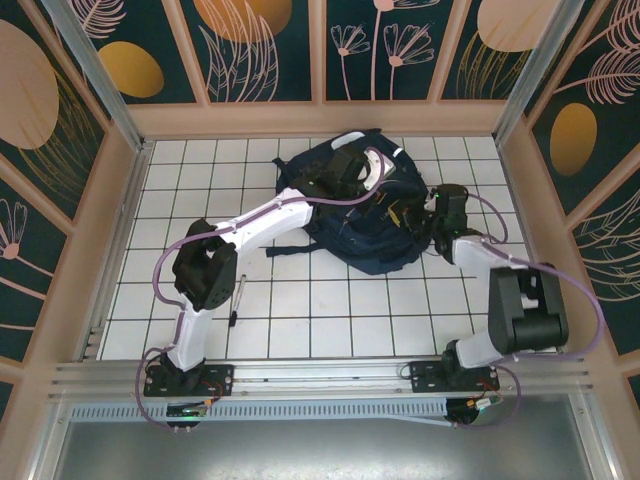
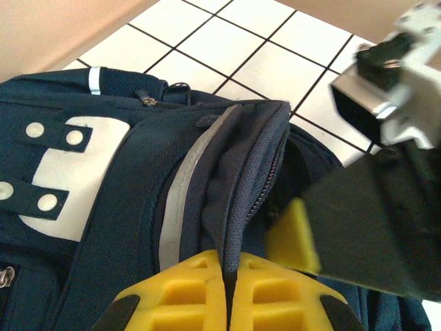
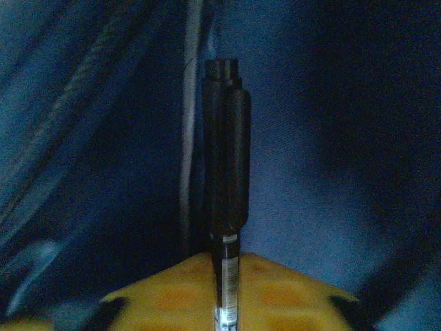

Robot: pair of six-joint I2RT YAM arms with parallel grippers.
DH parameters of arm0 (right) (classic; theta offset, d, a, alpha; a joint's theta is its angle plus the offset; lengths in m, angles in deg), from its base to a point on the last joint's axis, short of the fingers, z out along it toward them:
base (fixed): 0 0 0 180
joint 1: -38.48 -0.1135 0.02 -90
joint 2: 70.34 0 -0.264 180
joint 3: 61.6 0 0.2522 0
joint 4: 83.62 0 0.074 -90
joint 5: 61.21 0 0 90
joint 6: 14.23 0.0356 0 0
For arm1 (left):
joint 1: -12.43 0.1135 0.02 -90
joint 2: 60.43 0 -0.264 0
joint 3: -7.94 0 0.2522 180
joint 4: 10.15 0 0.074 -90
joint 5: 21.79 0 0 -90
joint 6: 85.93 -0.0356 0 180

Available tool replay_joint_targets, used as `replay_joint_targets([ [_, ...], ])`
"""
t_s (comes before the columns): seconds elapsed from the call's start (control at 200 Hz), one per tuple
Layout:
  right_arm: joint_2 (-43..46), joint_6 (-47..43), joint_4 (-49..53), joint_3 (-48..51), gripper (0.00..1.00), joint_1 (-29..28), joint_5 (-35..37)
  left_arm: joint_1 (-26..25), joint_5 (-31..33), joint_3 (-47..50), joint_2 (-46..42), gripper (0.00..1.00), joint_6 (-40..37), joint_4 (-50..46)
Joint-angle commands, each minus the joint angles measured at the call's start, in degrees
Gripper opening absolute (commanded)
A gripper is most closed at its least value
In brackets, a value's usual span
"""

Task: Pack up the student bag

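My left gripper [image 2: 224,265] is pinched tight on the student bag [image 1: 362,245], right at its zip edge. My right gripper [image 3: 226,269] clamps a pen [image 3: 226,158] inside the bag, which lies on the table [image 1: 200,160]. If that fabric slips free, the mouth could sag shut on the pen.

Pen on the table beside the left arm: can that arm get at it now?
Probably not yet: its jaws are shut on the zipper edge of the student bag, though the pen itself lies in the open.
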Motion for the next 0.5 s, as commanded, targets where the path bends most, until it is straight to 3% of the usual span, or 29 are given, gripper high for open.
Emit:
replay_joint_targets([
  [0.0, -4.54, 4.76, -7.95, -3.82, 0.34, -1.31, 2.57, -0.29, -0.65, -0.85, -4.36, 0.0, 1.49, 5.47],
  [0.1, -2.26, 6.2, -7.44, -1.4, 0.46, -1.46, 3.75, 0.12, -0.04, -0.78, -4.16, 0.0, 2.6, 5.99],
  [0.26, 6.18, 0.89, 1.03, 2.33, 0.51, -0.98, 0.88, 2.43, -1.4, 1.5, -4.34, 0.0, 4.91, 8.26],
  [0.335, 10.3, -4.94, 7.55, 2.07, 0.5, -1.08, 0.3, 3.16, -1.98, 2.83, -4.37, 0.0, 5.87, 9.77],
  [0.435, 17.74, -16.27, 19.94, 0.9, 0.5, -4.33, 5.43, 4.23, -1.56, 2.73, -3.55, 0.0, 7.24, 9.78],
  [0.495, 22.04, -21.37, 24.86, 1.8, 0.5, -6.47, 7.36, 5.54, -2.12, 0.8, -2.95, 0.17, 9.77, 6.55],
])
